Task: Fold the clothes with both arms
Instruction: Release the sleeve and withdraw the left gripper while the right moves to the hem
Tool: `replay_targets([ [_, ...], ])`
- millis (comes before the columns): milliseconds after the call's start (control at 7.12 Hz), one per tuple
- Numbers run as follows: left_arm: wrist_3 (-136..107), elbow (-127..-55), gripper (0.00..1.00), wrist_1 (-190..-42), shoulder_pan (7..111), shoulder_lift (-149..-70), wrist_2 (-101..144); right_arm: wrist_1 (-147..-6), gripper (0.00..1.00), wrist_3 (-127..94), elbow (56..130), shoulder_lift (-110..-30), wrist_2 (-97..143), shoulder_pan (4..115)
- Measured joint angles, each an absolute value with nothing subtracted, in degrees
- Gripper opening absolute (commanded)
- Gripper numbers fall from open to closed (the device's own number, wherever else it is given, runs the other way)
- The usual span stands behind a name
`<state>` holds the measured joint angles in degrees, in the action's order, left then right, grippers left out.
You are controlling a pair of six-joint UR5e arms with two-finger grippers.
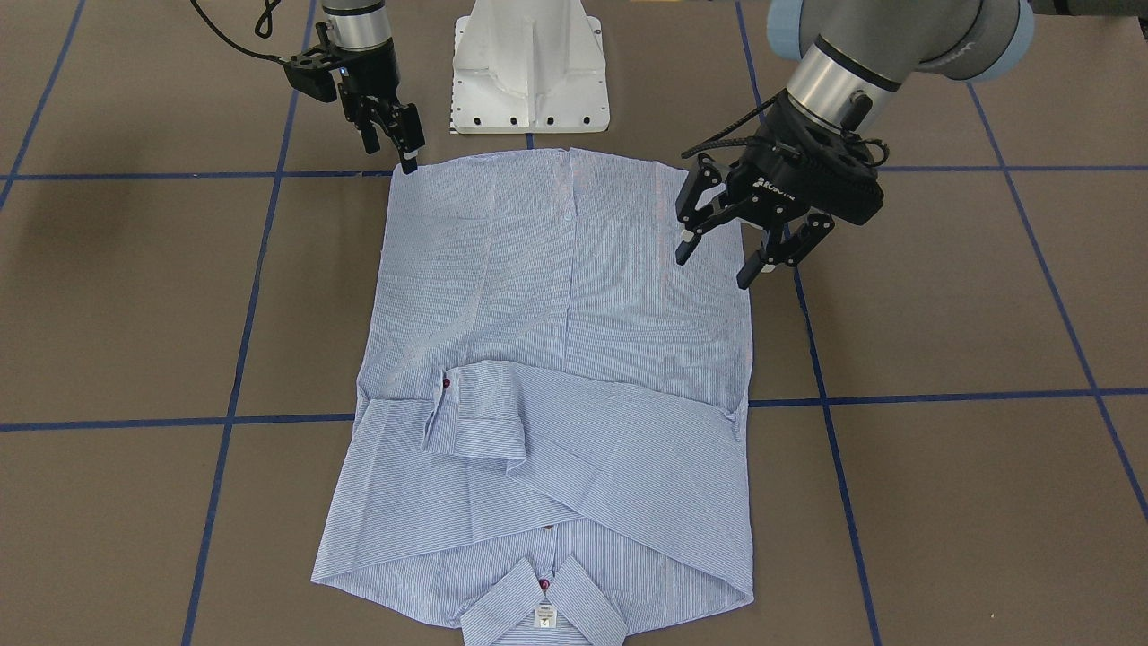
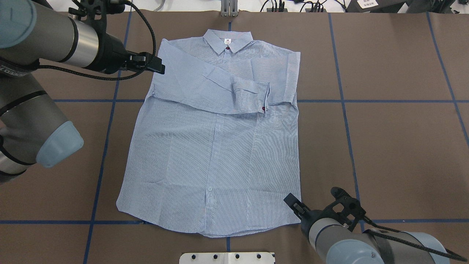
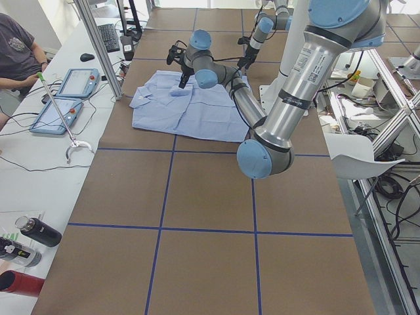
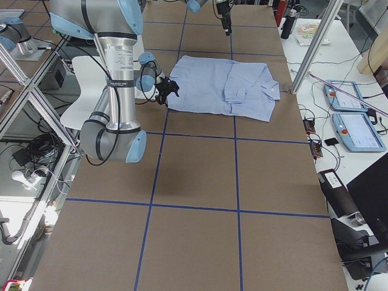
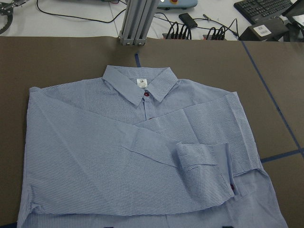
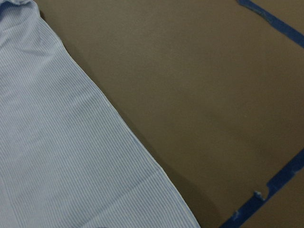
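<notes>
The blue-and-white striped shirt [image 1: 565,305] lies flat on the brown table, collar [image 2: 228,38] at the far end and both sleeves folded across the chest. It also shows in the left wrist view [image 5: 118,156] and the right wrist view [image 6: 57,156]. My left gripper [image 1: 715,267] is open and empty, raised above the shirt's edge on my left; from overhead it [image 2: 157,66] is beside the shoulder. My right gripper [image 1: 395,154] is low at the hem corner on my right [image 2: 292,201], apart from the cloth; it looks open and holds nothing.
The white pedestal base [image 1: 529,67] stands just behind the hem. Blue tape lines [image 1: 942,395] cross the brown table top. In the exterior left view an operator [image 3: 20,52], two tablets [image 3: 69,92] and bottles [image 3: 26,243] are on a side table.
</notes>
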<state>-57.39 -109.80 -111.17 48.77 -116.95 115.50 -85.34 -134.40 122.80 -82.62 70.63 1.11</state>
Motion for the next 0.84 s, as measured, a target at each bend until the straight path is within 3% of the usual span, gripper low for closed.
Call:
replay_targets([
  [281,-58.96,-110.01,0.75,-111.26,48.87,-116.46,115.97,-85.56,0.78,-136.24,120.49,-81.97,70.53,0.35],
  [843,-60.05,-110.38,0.75,-111.27,48.87,-116.37,116.0,-85.6,0.77,-137.35,119.59,-81.72,70.58,-0.26],
])
